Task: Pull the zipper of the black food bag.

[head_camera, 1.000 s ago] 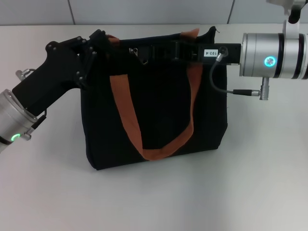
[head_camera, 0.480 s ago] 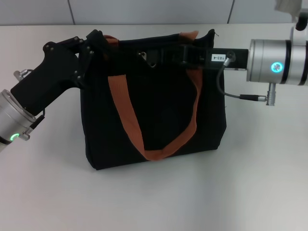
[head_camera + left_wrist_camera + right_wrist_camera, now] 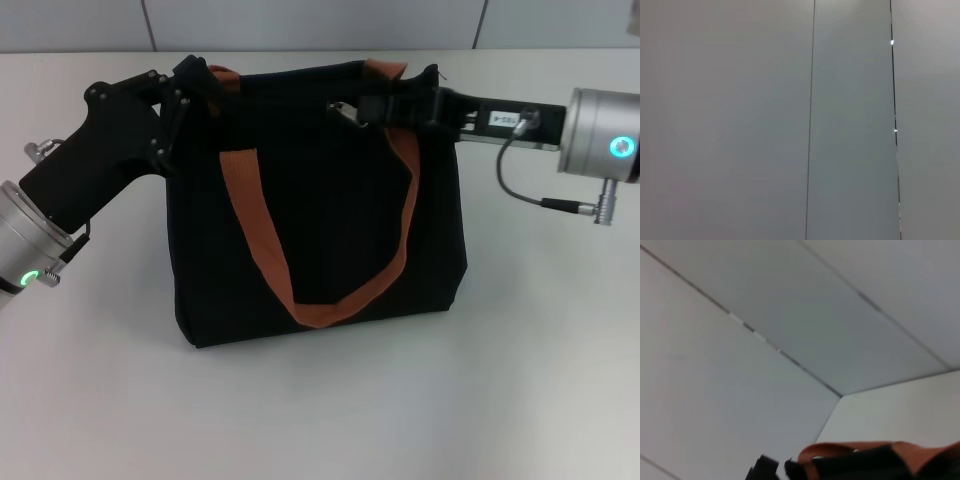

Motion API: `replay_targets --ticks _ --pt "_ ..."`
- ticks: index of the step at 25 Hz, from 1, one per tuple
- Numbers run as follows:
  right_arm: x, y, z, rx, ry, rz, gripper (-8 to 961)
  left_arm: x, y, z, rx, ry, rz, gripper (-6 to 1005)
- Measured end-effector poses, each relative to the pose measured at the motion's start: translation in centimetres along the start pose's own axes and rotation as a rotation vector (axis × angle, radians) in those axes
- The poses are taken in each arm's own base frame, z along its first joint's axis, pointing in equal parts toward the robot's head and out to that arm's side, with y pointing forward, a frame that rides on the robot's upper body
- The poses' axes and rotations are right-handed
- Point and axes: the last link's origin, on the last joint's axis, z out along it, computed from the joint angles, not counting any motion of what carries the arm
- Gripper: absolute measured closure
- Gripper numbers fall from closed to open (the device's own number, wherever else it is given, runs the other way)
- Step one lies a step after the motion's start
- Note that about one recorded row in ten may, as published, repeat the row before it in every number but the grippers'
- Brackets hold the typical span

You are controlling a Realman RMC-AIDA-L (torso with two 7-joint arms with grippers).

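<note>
The black food bag (image 3: 320, 230) stands upright on the white table in the head view, its orange-brown handle loop (image 3: 300, 300) hanging down the front. My left gripper (image 3: 195, 82) is clamped on the bag's top left corner. My right gripper (image 3: 372, 108) reaches in from the right along the top edge and is shut on the small silver zipper (image 3: 343, 110), which sits right of the edge's middle. The right wrist view shows only a strip of orange strap (image 3: 865, 450) and black fabric at its lower edge. In the left wrist view there is only wall.
White table (image 3: 400, 400) spreads in front of and beside the bag. Grey wall panels (image 3: 300, 20) stand just behind it. A grey cable (image 3: 520, 190) loops under my right wrist, right of the bag.
My right arm has drawn back to the right, carrying the silver zipper pull from left of the top edge's middle to right of it. The left gripper keeps its hold on the corner.
</note>
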Motion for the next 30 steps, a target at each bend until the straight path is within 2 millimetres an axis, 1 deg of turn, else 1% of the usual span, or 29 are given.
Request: replay_targets --ticks 5,12,15,19,22,25,30 --pt "-0.4 -0.7 -1.8 0.033 -0.058 0.003 955 0.1 -0.2 0.0 0.014 0.004 0.000 885" --pt "-0.6 -1.6 -4.4 0.069 -0.139 0.019 955 0.1 -0.5 0.1 0.030 0.006 -0.004 879" --pt "-0.4 -1.6 -5.3 0.061 -0.160 0.006 953 0.3 -0.7 0.2 0.036 0.011 -0.001 877" --pt "0.0 -1.0 -6.4 0.011 -0.191 -0.020 954 0.5 -0.8 0.5 0.029 0.018 -0.008 874" --pt "0.0 0.1 -6.6 -0.060 -0.205 -0.071 954 0.5 -0.6 0.9 0.014 0.021 -0.014 872" --pt "0.0 1.2 -6.4 -0.127 -0.199 -0.141 953 0.6 -0.5 1.4 0.000 0.027 -0.013 869" --pt "0.2 1.5 -5.9 -0.146 -0.211 -0.215 953 1.1 -0.9 2.8 -0.016 0.031 0.007 865"
